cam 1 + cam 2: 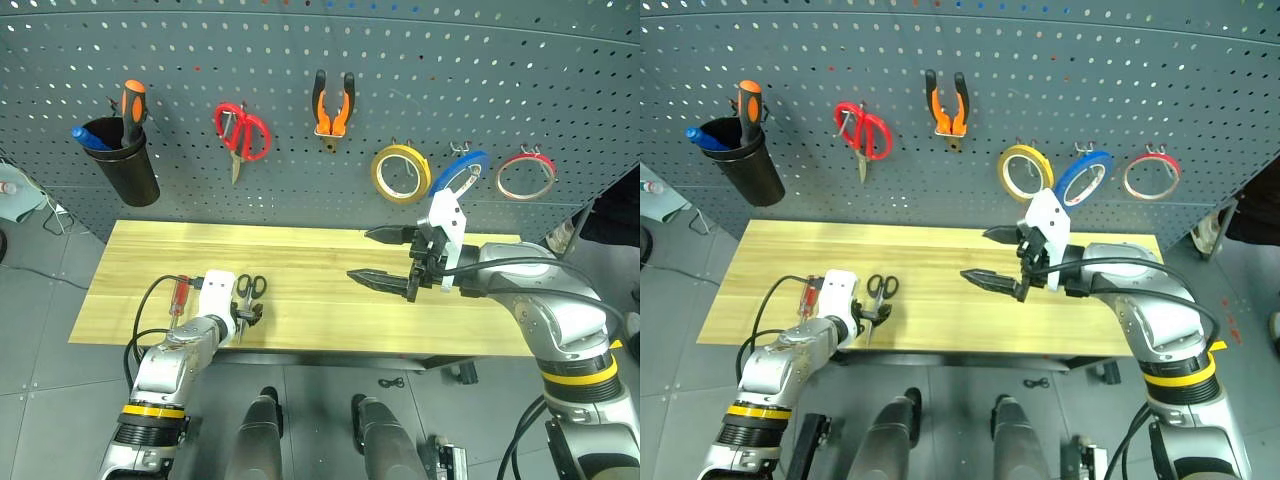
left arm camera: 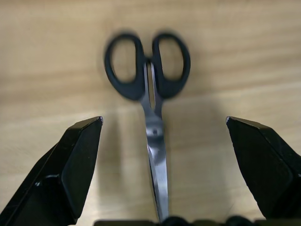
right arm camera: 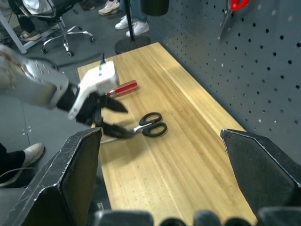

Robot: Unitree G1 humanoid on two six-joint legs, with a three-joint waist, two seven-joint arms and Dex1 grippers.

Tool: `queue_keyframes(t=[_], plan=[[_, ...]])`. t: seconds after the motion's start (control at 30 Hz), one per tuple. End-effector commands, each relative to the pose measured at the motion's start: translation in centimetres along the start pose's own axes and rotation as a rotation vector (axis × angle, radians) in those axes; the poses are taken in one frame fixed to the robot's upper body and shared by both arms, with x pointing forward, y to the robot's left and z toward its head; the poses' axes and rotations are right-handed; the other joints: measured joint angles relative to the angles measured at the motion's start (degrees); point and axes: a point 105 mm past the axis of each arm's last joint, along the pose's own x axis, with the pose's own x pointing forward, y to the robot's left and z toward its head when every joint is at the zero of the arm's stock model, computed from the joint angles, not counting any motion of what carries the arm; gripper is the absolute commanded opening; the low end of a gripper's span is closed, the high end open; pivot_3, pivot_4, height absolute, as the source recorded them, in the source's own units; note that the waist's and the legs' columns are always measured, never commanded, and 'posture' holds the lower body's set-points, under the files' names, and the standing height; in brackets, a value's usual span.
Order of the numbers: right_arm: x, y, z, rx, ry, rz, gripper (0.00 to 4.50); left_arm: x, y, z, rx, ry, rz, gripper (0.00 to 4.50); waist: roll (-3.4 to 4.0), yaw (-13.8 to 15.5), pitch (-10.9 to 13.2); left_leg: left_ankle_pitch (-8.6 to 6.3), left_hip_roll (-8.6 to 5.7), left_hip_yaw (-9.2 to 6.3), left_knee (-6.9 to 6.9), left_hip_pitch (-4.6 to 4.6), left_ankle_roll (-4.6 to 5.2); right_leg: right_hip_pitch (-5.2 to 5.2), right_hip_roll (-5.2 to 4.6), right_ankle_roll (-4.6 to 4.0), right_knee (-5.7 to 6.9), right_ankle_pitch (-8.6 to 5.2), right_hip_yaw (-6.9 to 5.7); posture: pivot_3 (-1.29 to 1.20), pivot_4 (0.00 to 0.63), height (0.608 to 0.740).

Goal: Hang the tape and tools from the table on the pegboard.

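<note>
The black-handled scissors (image 1: 251,287) lie flat on the counter (image 1: 300,290) near its front edge, at about 8 o'clock in the head view, blades between the spread fingers of the open left hand (image 2: 162,136). The red-handled screwdriver (image 1: 178,297) lies just beside. The right hand (image 1: 385,258), open and empty, hovers mid-counter. On the pegboard (image 1: 400,80) the pliers (image 1: 333,108) hang at 12 o'clock, the red tape (image 1: 526,176) at 2 o'clock

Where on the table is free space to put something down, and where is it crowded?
The table is bare along the pegboard side and through the middle, below the raised right gripper. Its near-left corner is crowded: black-handled scissors, red-handled screwdriver, left gripper.
</note>
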Motion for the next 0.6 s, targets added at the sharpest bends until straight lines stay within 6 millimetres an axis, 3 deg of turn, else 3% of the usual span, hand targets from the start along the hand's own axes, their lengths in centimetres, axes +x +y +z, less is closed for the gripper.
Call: queue_keyframes(t=[0.03,0.23,0.27,0.33,0.6], plan=[[-0.4,0.8,2.2,-0.057,-0.042,0.040,4.47,0.4,0.1,-0.5,0.015,0.025,0.005,4.50,-0.06,-0.1,0.6,0.00,0.00,0.00,-0.01,0.00,0.00,-0.03,0.00,0.02,0.01,0.02,0.00,-0.05,0.383,0.740],[-0.3,1.0,2.6,-0.070,-0.044,0.045,4.47,1.1,-0.7,-1.9,-0.008,0.086,-0.026,4.50,0.04,-0.5,1.1,0.00,0.00,0.00,-0.01,0.00,0.00,-0.03,-0.01,0.13,0.02,0.06,0.00,-0.07,0.399,0.740],[-0.4,1.0,2.6,-0.069,-0.042,0.043,4.50,1.1,-0.9,-1.9,-0.005,0.090,-0.036,4.24,0.05,-0.5,1.1,0.00,-0.01,0.00,-0.01,0.00,0.00,-0.02,-0.02,0.10,0.02,0.03,0.00,-0.07,0.399,0.740],[-0.4,1.1,2.4,-0.066,-0.040,0.041,4.50,1.1,-1.1,-2.1,-0.002,0.094,-0.042,3.70,0.10,-0.6,1.2,0.00,-0.01,0.00,0.00,0.00,0.00,-0.02,-0.03,0.06,0.01,0.01,0.01,-0.08,0.396,0.740],[-0.4,1.6,2.2,-0.070,-0.042,0.017,4.50,0.2,-0.6,-2.9,-0.003,0.106,-0.018,0.09,0.14,-1.8,1.2,0.00,-0.04,0.00,0.00,0.00,-0.01,-0.01,-0.04,0.16,0.00,0.05,0.01,-0.11,0.348,0.740]])
